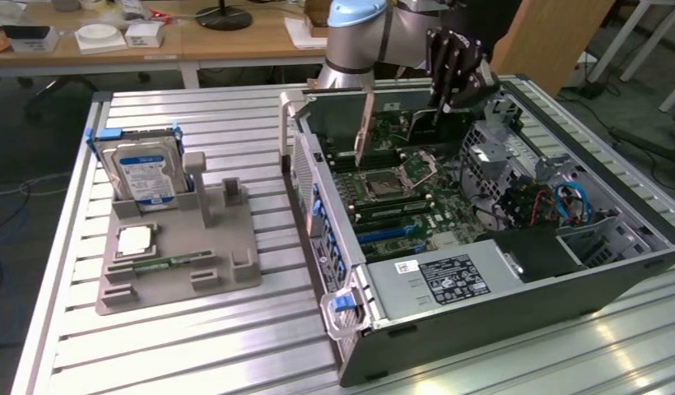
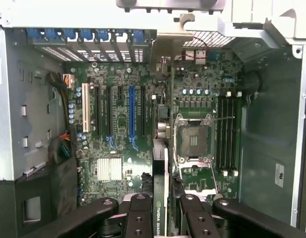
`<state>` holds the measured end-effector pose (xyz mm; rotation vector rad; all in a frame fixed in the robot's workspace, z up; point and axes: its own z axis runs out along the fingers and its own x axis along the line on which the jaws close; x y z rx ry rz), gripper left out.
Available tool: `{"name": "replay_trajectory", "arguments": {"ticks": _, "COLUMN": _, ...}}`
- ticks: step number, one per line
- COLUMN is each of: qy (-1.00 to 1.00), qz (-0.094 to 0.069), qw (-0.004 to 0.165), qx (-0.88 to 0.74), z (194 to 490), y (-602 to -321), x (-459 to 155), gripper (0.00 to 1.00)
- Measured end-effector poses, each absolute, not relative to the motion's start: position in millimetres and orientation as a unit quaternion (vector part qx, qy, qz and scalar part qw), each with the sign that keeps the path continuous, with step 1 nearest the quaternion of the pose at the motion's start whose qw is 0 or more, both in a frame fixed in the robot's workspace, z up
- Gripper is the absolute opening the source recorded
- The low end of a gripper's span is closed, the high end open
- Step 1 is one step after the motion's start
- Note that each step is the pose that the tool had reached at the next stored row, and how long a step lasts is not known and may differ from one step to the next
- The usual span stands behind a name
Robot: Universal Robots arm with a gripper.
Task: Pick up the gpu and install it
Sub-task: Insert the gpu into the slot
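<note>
**A:** Exterior view first. What is the arm gripping?

**B:** The black, jointed gripper (image 1: 449,103) is above the open dark-grey steel computer case (image 1: 514,321). Its jaws pinch the gpu (image 1: 403,127), a flat black card with a silver end bracket, held on edge above the green motherboard (image 1: 398,206).

**A:** And outside the case?

**B:** A grey moulded holder (image 1: 233,271) sits on the ribbed aluminium table (image 1: 206,346), toward the exterior view's left. It carries an upright silver hard drive with a blue-white label (image 1: 146,173), a square silver processor chip (image 1: 134,240) and a narrow green memory stick (image 1: 167,263). All of these are well apart from the case.

**A:** What does the wrist view add?

**B:** It shows the gpu (image 2: 159,198) edge-on, clamped between the black fingers (image 2: 139,218) of the gripper (image 2: 165,215). The card hangs just beside the long blue slot (image 2: 132,114), and its bracket hides part of the board. A square metal processor socket (image 2: 195,139) lies on one side and a finned silver heatsink (image 2: 109,169) on the other.
</note>
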<state>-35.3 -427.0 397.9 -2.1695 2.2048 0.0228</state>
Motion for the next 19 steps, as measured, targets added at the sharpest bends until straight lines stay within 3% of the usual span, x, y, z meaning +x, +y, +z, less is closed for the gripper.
{"name": "replay_trajectory", "arguments": {"ticks": 19, "qy": 0.713, "qz": 0.007, "qw": 0.025, "qx": -0.701, "z": 365, "y": -437, "x": -35, "gripper": 0.25}}
